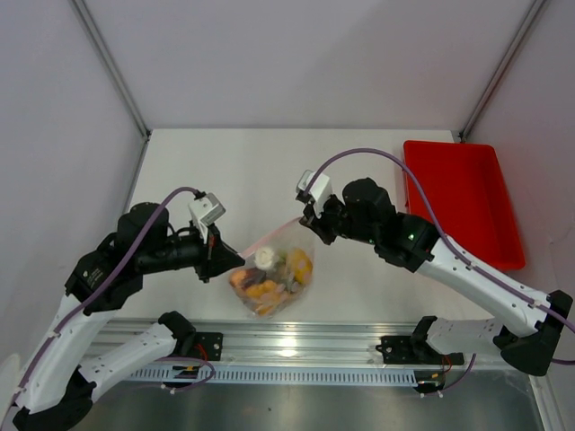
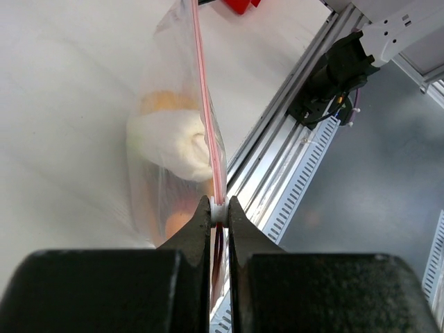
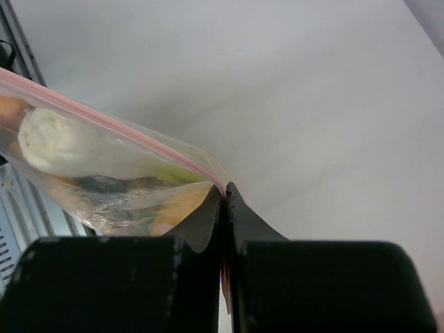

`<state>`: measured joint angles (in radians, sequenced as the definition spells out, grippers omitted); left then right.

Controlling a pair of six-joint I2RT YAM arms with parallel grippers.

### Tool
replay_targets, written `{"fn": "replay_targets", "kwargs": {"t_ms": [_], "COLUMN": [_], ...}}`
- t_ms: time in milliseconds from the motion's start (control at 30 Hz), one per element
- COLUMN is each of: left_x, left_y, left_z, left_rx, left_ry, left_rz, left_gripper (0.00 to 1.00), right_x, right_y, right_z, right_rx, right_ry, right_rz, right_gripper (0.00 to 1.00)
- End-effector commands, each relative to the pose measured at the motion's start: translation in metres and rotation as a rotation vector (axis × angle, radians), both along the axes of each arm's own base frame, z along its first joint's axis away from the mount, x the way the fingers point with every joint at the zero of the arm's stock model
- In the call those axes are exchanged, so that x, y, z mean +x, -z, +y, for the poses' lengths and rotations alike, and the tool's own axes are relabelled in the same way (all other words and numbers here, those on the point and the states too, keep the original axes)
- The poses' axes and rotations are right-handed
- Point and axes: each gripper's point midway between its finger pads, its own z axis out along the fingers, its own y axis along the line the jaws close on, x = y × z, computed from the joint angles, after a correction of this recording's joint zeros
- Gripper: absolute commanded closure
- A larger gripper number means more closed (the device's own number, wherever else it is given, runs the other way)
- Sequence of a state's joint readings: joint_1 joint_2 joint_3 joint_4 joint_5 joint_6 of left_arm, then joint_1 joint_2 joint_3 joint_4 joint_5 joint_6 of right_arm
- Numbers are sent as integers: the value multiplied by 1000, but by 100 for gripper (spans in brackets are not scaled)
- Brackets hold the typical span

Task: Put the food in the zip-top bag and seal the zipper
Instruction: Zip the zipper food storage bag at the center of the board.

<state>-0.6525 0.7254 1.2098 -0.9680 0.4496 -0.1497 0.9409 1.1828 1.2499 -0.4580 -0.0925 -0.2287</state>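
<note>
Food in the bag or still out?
In. Top view shows the food bunched inside the zip-top bag, held between left hand and right hand, each pinching the zipper.

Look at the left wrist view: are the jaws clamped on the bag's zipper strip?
Yes, the left gripper has its jaws pressed together on the pinkish zipper at the edge of the zip-top bag.
</note>
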Motion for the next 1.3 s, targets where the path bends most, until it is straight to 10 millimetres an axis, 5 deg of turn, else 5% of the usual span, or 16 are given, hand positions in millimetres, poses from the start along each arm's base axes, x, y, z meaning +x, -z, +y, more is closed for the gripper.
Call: {"fn": "replay_targets", "kwargs": {"t_ms": [0,433,800,1033,1267], "left_x": [-14,-15,-13,-11,-18], "left_y": [-1,9,4,1,21], "left_z": [9,24,15,21,16], "left_rx": [9,54,5,-43,-31], "left_ry": [17,-36,-6,-47,19], "left_rz": [-9,-20,-50,-135,-106], "left_gripper": [98,98,99,99,99], "right_x": [28,23,-4,-28,-47], "right_y": [-12,-11,-1,19,25], "right_z": [-32,-58,-31,-39,-55], "right_rx": [-12,-11,-10,-54,-57], "right_ry": [202,274,158,150,160], "right_rz": [-85,-104,-86,-116,-92], "right_gripper": [100,100,100,100,100]}}
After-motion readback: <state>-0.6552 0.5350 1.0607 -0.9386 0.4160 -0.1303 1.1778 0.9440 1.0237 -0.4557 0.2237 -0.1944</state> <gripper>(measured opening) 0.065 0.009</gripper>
